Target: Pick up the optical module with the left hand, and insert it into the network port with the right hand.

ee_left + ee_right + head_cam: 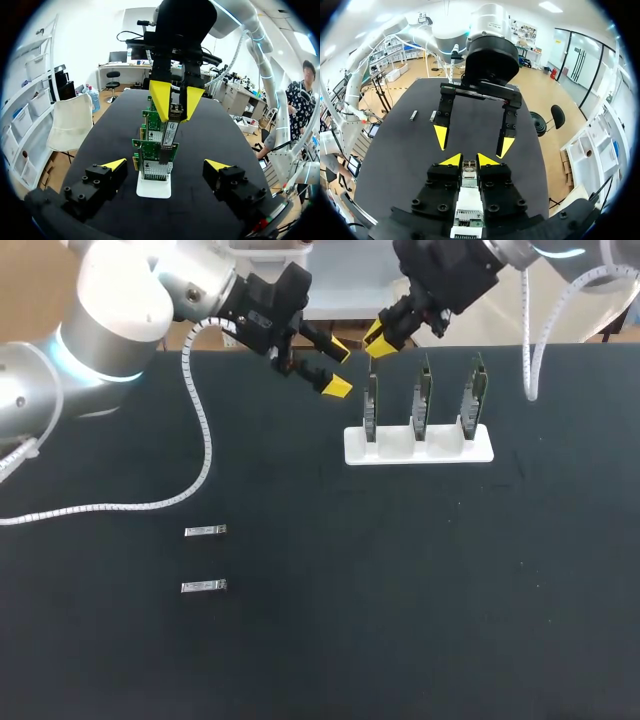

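- Head view: high and well back, looking steeply down on the black table [400, 620].
- Left wrist view: low and close, facing end-on along the white card rack [153, 190] toward the right gripper [176, 107].
- Right wrist view: close over the card rack, facing the left gripper [473, 142] across the table.
- All three views share the card rack and both grippers.

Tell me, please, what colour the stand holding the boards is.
White stand, best in head view.

My left gripper [338, 368] hangs far back, fingers spread wide; my right gripper [378, 341], just right, clamps the optical module [174, 111]
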Motion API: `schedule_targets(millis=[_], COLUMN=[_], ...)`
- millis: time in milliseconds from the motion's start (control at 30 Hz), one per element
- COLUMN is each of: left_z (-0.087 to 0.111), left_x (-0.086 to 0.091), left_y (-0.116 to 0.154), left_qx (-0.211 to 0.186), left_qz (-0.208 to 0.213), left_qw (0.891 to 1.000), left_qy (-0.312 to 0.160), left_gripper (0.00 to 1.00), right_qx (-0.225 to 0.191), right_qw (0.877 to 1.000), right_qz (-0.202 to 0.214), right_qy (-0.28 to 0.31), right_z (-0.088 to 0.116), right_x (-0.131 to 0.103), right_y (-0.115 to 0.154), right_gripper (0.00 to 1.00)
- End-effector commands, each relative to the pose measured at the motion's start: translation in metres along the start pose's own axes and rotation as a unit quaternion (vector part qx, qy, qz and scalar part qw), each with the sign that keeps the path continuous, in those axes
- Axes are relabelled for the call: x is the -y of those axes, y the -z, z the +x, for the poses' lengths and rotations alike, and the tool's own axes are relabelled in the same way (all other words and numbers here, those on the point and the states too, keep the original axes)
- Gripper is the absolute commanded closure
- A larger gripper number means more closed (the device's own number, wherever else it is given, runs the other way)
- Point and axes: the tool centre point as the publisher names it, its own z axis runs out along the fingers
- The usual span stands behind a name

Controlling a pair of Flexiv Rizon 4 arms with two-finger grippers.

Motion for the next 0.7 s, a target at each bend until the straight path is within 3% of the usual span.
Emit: schedule_targets(millis=[33,700], left_z=[-0.0005,-0.0005], left_x=[-0.0019,-0.0019], left_y=[-0.0004,-0.0004], left_qx=[-0.002,-0.002], left_qz=[0.002,0.002], left_qw=[1.0,1.0], left_qy=[0.0,0.0], left_gripper=[0.0,0.0], right_qx=[0.001,-0.002], right_qw=[1.0,1.0], right_qz=[-0.001,0.0], right_qy=[-0.002,-0.015], right_z=[0.0009,0.0066], right_x=[0.0011,0.0013], right_y=[-0.002,-0.0074], right_gripper=[1.0,1.0])
